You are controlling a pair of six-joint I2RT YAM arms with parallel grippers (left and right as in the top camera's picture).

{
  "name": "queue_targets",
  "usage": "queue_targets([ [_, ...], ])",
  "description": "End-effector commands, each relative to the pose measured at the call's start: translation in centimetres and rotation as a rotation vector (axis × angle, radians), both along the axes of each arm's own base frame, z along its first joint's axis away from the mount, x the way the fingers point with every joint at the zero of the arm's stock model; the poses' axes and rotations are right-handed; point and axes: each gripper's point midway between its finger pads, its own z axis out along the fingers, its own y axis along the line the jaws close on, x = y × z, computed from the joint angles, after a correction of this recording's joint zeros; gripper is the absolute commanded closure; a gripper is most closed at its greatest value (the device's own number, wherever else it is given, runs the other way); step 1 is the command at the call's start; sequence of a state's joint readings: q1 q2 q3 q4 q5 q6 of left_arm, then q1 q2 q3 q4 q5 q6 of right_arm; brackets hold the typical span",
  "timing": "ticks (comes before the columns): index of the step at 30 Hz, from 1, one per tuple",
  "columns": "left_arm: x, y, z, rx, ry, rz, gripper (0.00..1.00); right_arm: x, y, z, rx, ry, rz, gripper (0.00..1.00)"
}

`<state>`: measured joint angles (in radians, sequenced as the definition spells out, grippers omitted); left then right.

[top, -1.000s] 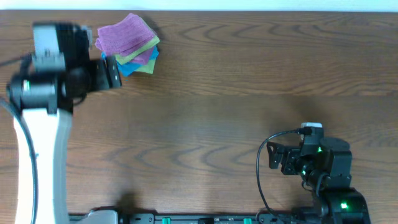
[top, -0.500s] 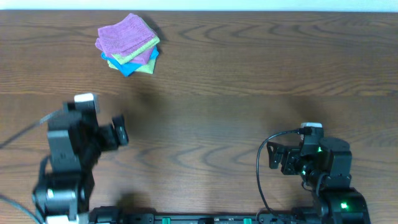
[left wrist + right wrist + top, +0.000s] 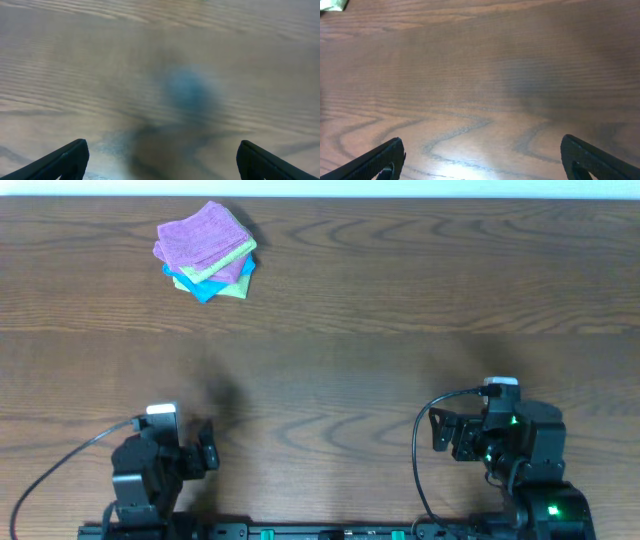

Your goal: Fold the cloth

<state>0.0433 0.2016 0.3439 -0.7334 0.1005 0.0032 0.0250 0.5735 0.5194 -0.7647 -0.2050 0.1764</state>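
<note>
The lilac-purple cloth lies folded on top of a small stack of cloths at the table's far left; its white tag does not show. My left gripper is open and empty near the front left edge, far from the stack. In the left wrist view the left gripper shows only blurred bare wood between its wide-apart fingers. My right gripper is open and empty at the front right. In the right wrist view the right gripper has bare table between its fingers.
Under the purple cloth lie a lime-green folded cloth and a blue one. A green corner shows at the top left of the right wrist view. The wooden table fills the frame; a rail runs along the front edge.
My left arm has pulled back from beside the cloth stack to the front left edge of the table. The stack and the right arm have not moved.
</note>
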Motion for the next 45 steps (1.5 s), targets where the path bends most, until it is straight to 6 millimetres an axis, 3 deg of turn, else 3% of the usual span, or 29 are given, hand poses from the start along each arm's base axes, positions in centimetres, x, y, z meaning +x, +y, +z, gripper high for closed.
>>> queue_targets([
  [1, -0.1, 0.2, -0.5, 0.051, -0.027, -0.027, 0.05, 0.0, -0.3, -0.1, 0.002, -0.001, -0.019, 0.01],
  [8, -1.0, 0.1, -0.7, 0.148, -0.051, -0.098, 0.05, 0.0, -0.3, -0.1, 0.002, -0.001, -0.019, 0.01],
  [19, -2.2, 0.9, -2.0, 0.183, 0.009, -0.07, 0.05, 0.0, -0.3, 0.0, 0.002, -0.001, -0.019, 0.01],
  [33, -2.6, 1.5, -4.5, 0.118, 0.077, 0.017, 0.05, 0.0, -0.3, -0.1, 0.002, -0.001, -0.019, 0.01],
  [37, -2.7, 2.3, -4.6, 0.102, 0.078, 0.098, 0.05, 0.0, -0.3, -0.1, 0.002, -0.001, -0.019, 0.01],
  [45, -2.7, 2.4, -4.6, 0.103, 0.079, 0.101, 0.04, 0.0, -0.3, -0.1, 0.002, -0.001, -0.019, 0.01],
])
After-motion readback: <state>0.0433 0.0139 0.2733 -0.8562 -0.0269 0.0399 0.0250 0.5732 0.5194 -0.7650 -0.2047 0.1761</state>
